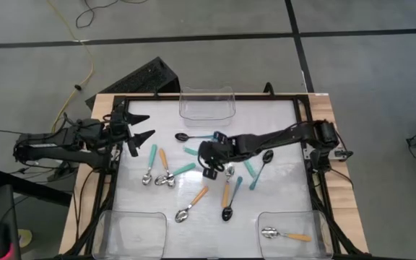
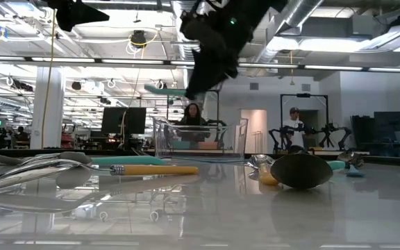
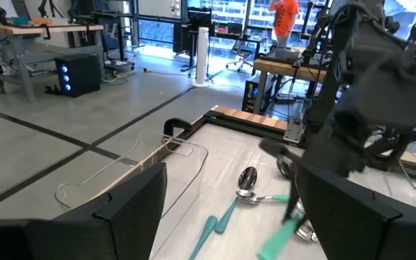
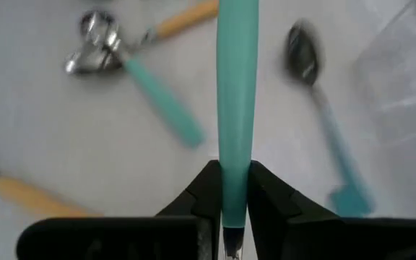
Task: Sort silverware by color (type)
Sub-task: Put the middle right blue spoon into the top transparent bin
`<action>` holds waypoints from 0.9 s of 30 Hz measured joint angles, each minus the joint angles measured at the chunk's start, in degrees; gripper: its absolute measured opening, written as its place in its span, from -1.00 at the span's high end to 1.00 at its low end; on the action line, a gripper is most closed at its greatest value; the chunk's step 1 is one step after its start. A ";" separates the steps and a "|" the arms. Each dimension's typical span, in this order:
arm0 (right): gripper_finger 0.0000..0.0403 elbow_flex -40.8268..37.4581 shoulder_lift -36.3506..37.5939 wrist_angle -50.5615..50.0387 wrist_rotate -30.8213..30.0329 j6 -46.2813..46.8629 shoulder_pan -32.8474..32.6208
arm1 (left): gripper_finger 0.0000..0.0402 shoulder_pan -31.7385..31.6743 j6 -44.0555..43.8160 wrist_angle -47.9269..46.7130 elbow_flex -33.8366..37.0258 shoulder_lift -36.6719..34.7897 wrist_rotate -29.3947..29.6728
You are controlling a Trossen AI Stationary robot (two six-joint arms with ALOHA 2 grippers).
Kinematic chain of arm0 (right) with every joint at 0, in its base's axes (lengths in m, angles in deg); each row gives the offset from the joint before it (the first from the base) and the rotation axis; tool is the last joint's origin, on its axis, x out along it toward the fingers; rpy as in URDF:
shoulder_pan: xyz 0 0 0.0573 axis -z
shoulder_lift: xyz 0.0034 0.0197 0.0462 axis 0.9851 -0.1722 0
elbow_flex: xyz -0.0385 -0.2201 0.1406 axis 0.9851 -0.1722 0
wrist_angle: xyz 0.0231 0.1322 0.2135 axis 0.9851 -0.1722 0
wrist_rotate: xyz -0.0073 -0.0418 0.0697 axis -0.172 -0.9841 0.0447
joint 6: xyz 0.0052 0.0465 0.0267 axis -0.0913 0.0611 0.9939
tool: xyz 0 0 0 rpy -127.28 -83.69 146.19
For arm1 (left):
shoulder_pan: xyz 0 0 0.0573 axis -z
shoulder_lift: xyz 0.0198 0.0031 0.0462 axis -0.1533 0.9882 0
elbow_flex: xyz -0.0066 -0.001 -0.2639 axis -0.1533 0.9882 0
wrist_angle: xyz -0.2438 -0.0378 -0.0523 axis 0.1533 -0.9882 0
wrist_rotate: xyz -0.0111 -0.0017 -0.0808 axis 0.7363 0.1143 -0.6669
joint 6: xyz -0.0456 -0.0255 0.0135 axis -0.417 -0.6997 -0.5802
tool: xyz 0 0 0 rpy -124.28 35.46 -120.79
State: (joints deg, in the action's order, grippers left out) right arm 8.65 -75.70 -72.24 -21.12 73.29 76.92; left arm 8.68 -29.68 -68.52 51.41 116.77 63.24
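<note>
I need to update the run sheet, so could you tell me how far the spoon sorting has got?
Early. Done: one orange-handled spoon lies in the near right bin. In hand: the right gripper is shut on a teal-handled spoon above mid-table. Left: about ten spoons lie loose on the table. The left gripper waits open at the left edge.

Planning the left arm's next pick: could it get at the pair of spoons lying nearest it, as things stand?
Probably yes. The left gripper hangs open at the table's left edge, and the pair of spoons lies on bare table just in front of it. The right gripper, shut on a teal-handled spoon, sits farther toward the middle.
</note>
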 joint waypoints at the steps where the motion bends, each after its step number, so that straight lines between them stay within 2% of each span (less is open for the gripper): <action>1: 0.66 0.79 0.00 -0.49 -1.06 -1.33 0.46 | -0.46 0.00 0.00 0.00 0.00 0.02 0.00; 5: 0.66 3.75 -0.02 -3.47 -4.51 -5.30 3.15 | -0.46 0.00 -0.02 0.01 0.00 0.01 0.00; 14: 0.66 6.00 -0.02 -2.56 -4.32 -12.42 11.64 | -0.46 0.00 0.00 0.00 0.00 0.00 0.00; 22: 0.66 5.98 -0.17 1.94 2.62 -19.36 19.32 | -0.46 0.00 1.03 0.00 0.00 0.02 0.02; 27: 0.66 5.98 -0.21 4.45 2.97 -16.71 22.91 | -0.46 0.00 1.04 0.01 0.00 0.01 0.02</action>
State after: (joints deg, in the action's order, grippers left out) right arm 14.62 -75.91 -67.80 -18.15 56.58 99.83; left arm 8.68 -28.64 -68.52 51.41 116.78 63.27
